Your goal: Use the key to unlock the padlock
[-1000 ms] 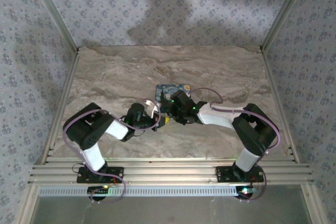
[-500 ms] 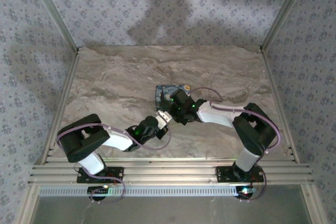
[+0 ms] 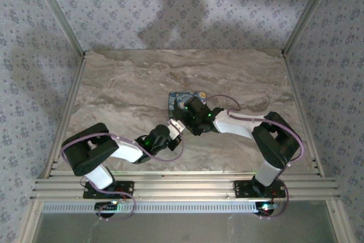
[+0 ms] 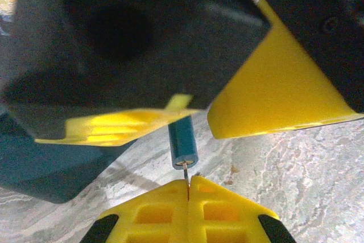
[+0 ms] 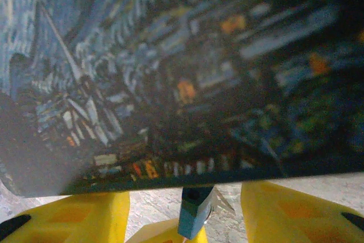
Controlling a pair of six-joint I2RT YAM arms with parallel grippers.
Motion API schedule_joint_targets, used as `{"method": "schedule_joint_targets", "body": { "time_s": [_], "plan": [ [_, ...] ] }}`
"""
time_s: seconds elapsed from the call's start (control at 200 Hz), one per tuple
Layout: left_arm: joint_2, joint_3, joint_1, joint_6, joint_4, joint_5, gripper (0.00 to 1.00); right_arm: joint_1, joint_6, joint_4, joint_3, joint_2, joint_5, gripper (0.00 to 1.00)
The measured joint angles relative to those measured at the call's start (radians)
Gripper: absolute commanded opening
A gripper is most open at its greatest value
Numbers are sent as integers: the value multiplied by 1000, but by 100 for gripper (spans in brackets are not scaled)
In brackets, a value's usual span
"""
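The padlock (image 4: 183,143) is a small grey-blue cylinder with a brassy end face, hanging at the near edge of the blue painted box (image 5: 170,66). In the left wrist view my left gripper (image 4: 188,185) is shut on the key (image 4: 186,170), a thin metal blade whose tip sits in the padlock's end face. My right gripper (image 5: 185,220) is open: its yellow fingers (image 5: 74,214) stand on either side of the padlock (image 5: 194,211) with gaps. From above, the left gripper (image 3: 172,131) meets the right gripper (image 3: 182,119) just in front of the box (image 3: 187,97).
The marble table (image 3: 239,78) is bare around the box. Aluminium posts and patterned walls close in the left, right and back sides. A metal rail (image 3: 182,187) with both arm bases runs along the near edge.
My left arm dropped its elbow toward the near edge and its gripper slid right, under the right gripper's tip. The right jaws have parted around the padlock. The box has not moved.
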Motion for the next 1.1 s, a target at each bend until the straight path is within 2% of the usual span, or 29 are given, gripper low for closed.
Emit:
{"method": "schedule_joint_targets", "body": {
  "time_s": [0.185,0.764,1.014,1.099],
  "plan": [
    [0,0,0,3,16,17,0,0,-4,-23,0,-21,11,54],
    [-20,0,0,20,-3,18,0,5,-4,-27,-6,-34,14,27],
    [-31,0,0,20,-20,17,0,7,-4,-29,-6,-35,14,23],
    [-31,0,0,21,-20,16,0,8,-4,-31,-6,-35,14,18]
  ]
}}
